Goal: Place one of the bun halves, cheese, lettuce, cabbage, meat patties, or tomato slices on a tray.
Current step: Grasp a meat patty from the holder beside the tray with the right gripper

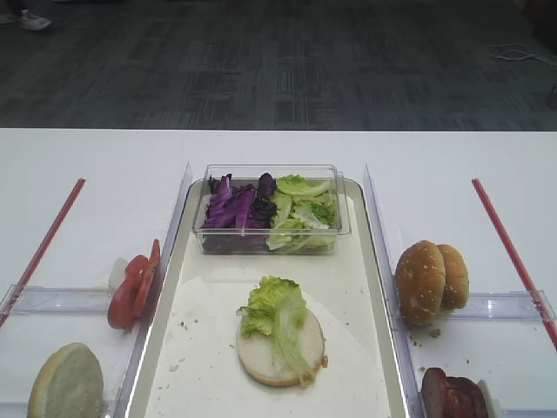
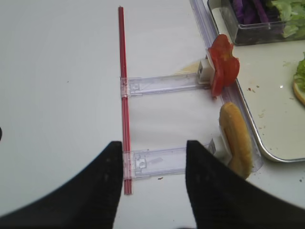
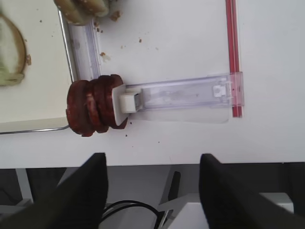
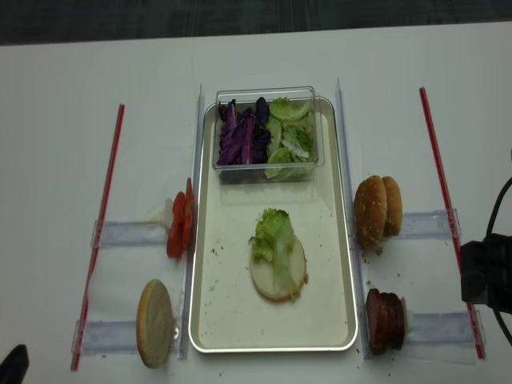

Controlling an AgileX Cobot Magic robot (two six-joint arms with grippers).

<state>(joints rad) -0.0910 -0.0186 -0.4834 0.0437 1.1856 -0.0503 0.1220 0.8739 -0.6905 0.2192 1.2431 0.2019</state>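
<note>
Exterior high view, left to right: tomato slices [image 1: 132, 292] stand on edge in their holder, a pale bun half [image 1: 66, 385] nearer me, then the tray [image 1: 370, 287] with a bun half topped by lettuce [image 1: 271, 306], the clear box [image 1: 270, 209] of cabbage [image 1: 235, 207] beyond it, and the meat patties [image 3: 95, 110] stacked upright just outside the tray's right rim.

My left gripper [image 2: 153, 183] hangs open and empty over its holders. My right gripper [image 3: 153, 191] is also spread, holding nothing, short of the patties.

I judge a patty comes next. They sit pressed together, so I could drag two or topple the stack.

Both grippers' fingertips are in plain view.
</note>
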